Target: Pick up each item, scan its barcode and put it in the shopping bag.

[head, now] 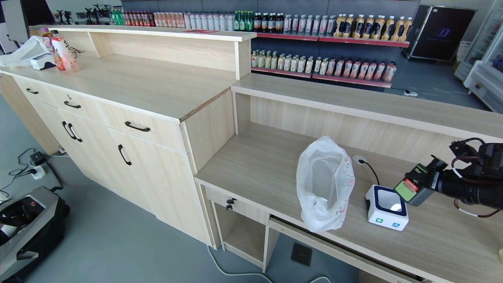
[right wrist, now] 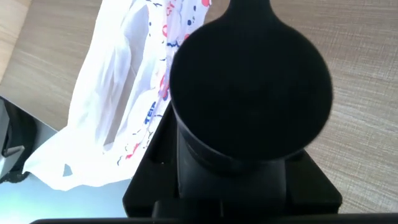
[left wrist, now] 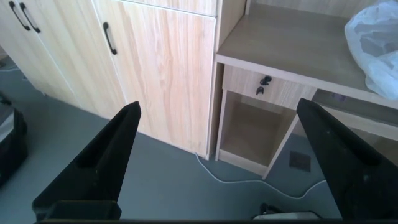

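Right fingers [head: 438, 164] clamp the bottle [head: 414, 188] just beside the scanner [head: 387, 212]; its barcode should probably face the lit window squarely. Left fingers [left wrist: 93, 168] gape empty, far from the scanner. Beside the scanner the bag [right wrist: 124, 112] stands, mouth open.

1 shopping bag [head: 324, 184] – 1 scanner [head: 387, 208] – 1 bottle [head: 412, 188]
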### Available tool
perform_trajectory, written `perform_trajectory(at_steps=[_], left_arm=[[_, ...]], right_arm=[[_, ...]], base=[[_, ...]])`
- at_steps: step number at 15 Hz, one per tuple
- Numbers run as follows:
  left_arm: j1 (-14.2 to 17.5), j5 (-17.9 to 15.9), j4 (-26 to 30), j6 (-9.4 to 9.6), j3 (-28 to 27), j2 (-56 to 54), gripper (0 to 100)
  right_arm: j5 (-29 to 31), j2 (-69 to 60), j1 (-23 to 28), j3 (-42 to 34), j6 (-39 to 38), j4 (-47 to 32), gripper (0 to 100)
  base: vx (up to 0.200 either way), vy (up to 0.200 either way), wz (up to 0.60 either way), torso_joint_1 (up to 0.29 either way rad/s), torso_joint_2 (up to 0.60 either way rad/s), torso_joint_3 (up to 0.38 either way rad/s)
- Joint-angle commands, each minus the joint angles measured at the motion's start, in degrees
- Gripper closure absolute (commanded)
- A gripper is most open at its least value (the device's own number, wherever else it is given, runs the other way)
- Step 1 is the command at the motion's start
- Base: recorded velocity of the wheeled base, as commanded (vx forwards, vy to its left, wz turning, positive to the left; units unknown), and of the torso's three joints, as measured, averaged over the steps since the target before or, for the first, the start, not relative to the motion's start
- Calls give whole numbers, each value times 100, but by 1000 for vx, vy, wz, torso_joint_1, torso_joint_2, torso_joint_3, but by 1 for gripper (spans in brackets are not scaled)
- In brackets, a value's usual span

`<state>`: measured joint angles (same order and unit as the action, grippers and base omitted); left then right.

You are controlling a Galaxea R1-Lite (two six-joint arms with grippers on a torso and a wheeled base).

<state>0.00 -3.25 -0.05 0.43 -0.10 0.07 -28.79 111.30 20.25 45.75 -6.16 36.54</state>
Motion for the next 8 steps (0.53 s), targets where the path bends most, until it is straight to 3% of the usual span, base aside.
perform_trajectory(at_steps=[1, 8], left_arm=[[0, 0, -4, -8, 1, 1, 0], [0, 0, -4, -8, 1, 1, 0]], right_arm=[[-3, 129, -56, 39, 18, 12, 100], [-153, 252, -56, 127, 0, 38, 100]], base=[[0, 0, 0, 0, 0, 0], [0, 0, 0, 0, 0, 0]])
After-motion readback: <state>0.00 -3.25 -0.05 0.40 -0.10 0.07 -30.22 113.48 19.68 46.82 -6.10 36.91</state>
